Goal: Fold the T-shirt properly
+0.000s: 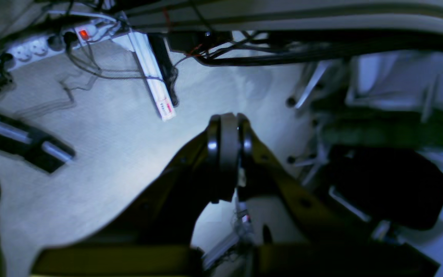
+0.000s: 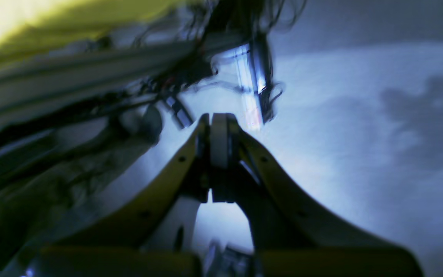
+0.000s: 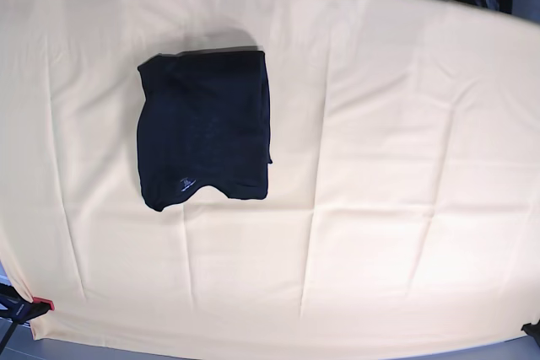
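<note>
Closest to the left wrist camera, the left gripper (image 1: 227, 127) is seen with its two jaws pressed together, nothing held between them. It is pointed toward a pale carpeted floor (image 1: 102, 154), where a white power strip (image 1: 33, 46) with a red lit switch, tangled dark cables (image 1: 90, 65) and a white rail (image 1: 154, 77) are seen, though much of this view is blurred. In the right wrist view, the right gripper (image 2: 218, 123) is likewise shown fully closed and empty, its yellow-toned fingers (image 2: 160, 188) meeting at the tips; the surroundings are smeared, and only a pale floor with shadows and a bundle of wires can be made out. Neither gripper is seen in the base view. There, the table (image 3: 405, 166) is covered by a pale yellow cloth marked with faint creases. The T-shirt (image 3: 205, 128) is found on the upper left part of that cloth, lying flat and folded into a compact, roughly rectangular black packet. A tiny pale logo mark (image 3: 186, 181) is shown near its lower edge, and a curved notch is formed in that edge just beside the mark. A power strip and cables are visible beyond the far edge of the table.
</note>
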Tool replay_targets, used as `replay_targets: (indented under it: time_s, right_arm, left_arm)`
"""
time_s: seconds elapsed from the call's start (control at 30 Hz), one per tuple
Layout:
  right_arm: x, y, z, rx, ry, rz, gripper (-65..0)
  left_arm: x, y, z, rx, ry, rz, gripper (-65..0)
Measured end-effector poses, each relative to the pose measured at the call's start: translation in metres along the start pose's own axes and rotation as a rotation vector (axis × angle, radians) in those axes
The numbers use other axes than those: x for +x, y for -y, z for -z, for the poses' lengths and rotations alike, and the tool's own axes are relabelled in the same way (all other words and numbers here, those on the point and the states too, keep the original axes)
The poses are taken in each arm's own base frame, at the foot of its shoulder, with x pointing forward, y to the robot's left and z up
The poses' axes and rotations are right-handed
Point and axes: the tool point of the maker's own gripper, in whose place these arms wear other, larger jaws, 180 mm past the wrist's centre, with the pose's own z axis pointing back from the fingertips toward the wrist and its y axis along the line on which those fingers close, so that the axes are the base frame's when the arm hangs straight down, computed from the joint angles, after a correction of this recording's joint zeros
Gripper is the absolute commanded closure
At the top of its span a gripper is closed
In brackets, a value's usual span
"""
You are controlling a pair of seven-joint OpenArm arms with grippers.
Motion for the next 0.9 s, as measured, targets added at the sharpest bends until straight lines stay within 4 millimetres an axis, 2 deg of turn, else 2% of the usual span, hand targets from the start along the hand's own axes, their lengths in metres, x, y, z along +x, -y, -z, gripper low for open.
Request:
replay_targets:
  time_s: [0.03,0.1,0.2,0.53,0.67,0.73,0.83,0.9]
  right_arm:
    - [-0.010,0.007,0.008,-0.013,-0.063,0.002,0.0]
    - [-0.019,0.020,0.027,-0.035,-0.104,0.004,0.0]
    - [-0.025,0.031,0.059,-0.051,-0.157,-0.025,0.0]
    - [-0.031,0.034,0.179,-0.040,-0.184,-0.176,0.0]
    - [-0.033,0.030,0.222,-0.019,-0.208,-0.278,0.0]
    - [-0.033,0.035,0.242,-0.062,-0.198,-0.304,0.0]
    - [-0.039,0.050,0.262,-0.152,-0.213,-0.359,0.0]
    - [-0.038,0.052,0.275,-0.200,-0.200,-0.397,0.0]
  left_arm:
    - [-0.005,-0.010,0.006,0.013,-0.012,-0.023,0.0]
    - [-0.011,-0.029,0.019,0.029,-0.017,-0.074,0.0]
    - [-0.015,-0.050,0.042,0.022,-0.002,-0.145,0.0]
    - [-0.031,-0.115,0.126,0.110,0.019,-0.242,0.0]
    - [-0.029,-0.134,0.156,0.144,0.032,-0.221,0.0]
    - [-0.028,-0.139,0.173,0.155,0.032,-0.190,0.0]
    - [-0.031,-0.147,0.196,0.207,0.010,-0.156,0.0]
    - [-0.030,-0.153,0.210,0.259,-0.002,-0.134,0.0]
